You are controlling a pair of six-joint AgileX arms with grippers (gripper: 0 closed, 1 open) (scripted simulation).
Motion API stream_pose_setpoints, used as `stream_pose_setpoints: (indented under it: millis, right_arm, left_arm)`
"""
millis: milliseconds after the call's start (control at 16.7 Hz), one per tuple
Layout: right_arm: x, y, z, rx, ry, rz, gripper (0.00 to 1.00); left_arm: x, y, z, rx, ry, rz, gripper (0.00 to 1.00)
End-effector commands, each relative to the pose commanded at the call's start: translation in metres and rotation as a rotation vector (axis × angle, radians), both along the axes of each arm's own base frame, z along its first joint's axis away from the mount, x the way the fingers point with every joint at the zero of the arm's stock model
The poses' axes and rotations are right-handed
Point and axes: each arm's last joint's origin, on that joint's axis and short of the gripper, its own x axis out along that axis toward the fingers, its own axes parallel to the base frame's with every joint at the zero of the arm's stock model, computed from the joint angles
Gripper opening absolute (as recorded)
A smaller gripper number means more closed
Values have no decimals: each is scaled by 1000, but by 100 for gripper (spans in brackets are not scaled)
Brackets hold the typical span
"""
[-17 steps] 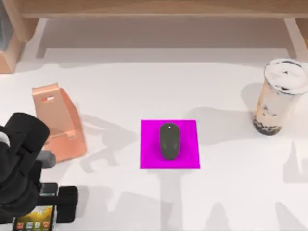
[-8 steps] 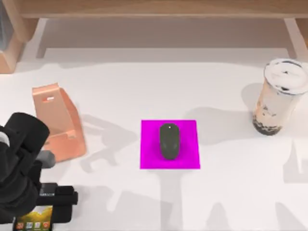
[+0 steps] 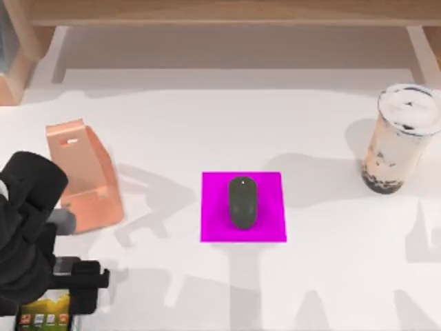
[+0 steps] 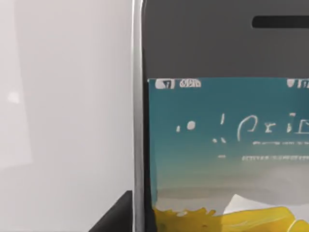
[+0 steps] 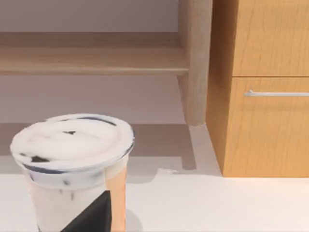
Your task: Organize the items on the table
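The white-edged smartphone [image 3: 45, 314] with its colourful screen lies at the table's near left corner, and its screen [image 4: 227, 145] sits very close in the left wrist view. My left gripper [image 3: 52, 293] is right over it, shut on its edges, with one dark finger [image 4: 118, 215] against the phone's side. The dark grey mouse [image 3: 242, 201] rests on the magenta pad [image 3: 269, 224] at mid-table. The bubble-tea cup [image 3: 398, 141] stands upright at the far right. In the right wrist view the cup [image 5: 72, 164] is close, with a dark part of my right gripper [image 5: 91, 215] in front of it.
An orange wedge-shaped phone stand [image 3: 86, 176] sits just behind my left arm. A light wooden shelf frame [image 3: 220, 14] runs along the table's far edge, with a wooden drawer unit [image 5: 265, 87] beyond the cup. The white table [image 3: 172, 124] lies bare between stand and pad.
My left arm has shifted slightly forward, and the smartphone has shifted the same way with it. The mouse and the cup have stayed where they were.
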Motion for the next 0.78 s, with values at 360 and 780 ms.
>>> stream_pose_setpoints:
  millis: [360, 780]
  right_arm:
    - [0, 0, 0, 0, 0, 0, 100]
    - [0, 0, 0, 0, 0, 0, 100]
  left_arm:
    - [-1, 0, 14, 1, 1, 0, 0]
    - [-9, -13, 26, 48, -94, -80, 0]
